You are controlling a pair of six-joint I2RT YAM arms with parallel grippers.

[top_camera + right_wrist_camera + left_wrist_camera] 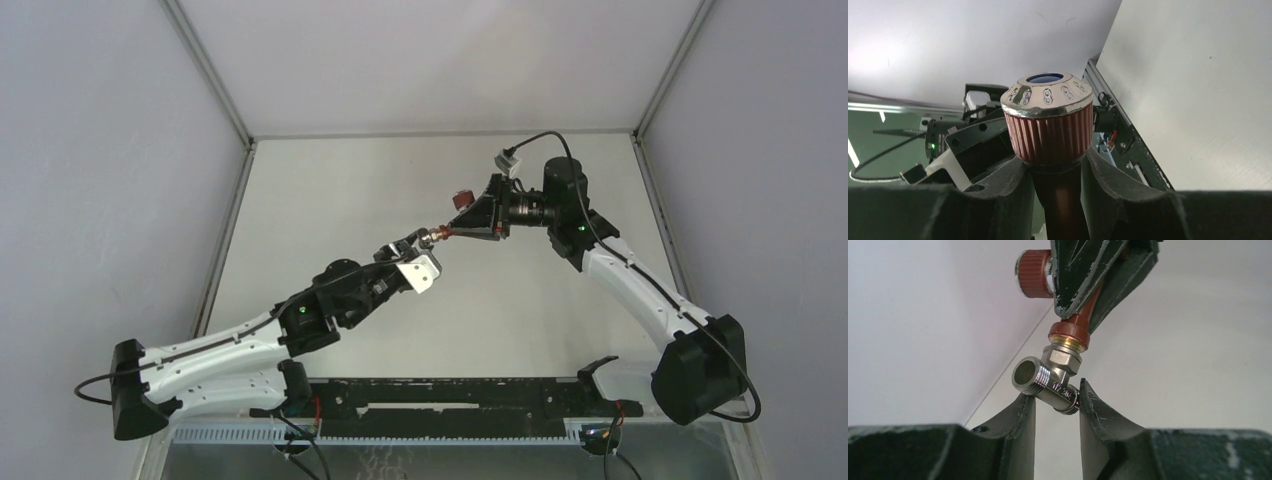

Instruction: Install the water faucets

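The reddish-brown faucet is held in mid-air over the table's middle. My right gripper is shut on its stem. In the right wrist view the ribbed knob with its silvery cap stands just above the right gripper. The silvery threaded tee fitting is joined to the faucet's brass end below the red collar. My left gripper is closed on the fitting's barrel at the fingertips. In the top view the left gripper meets the right one tip to tip.
A black slotted rail runs along the near table edge between the arm bases. White walls enclose the table on the left, back and right. The left arm's wrist shows behind the knob in the right wrist view.
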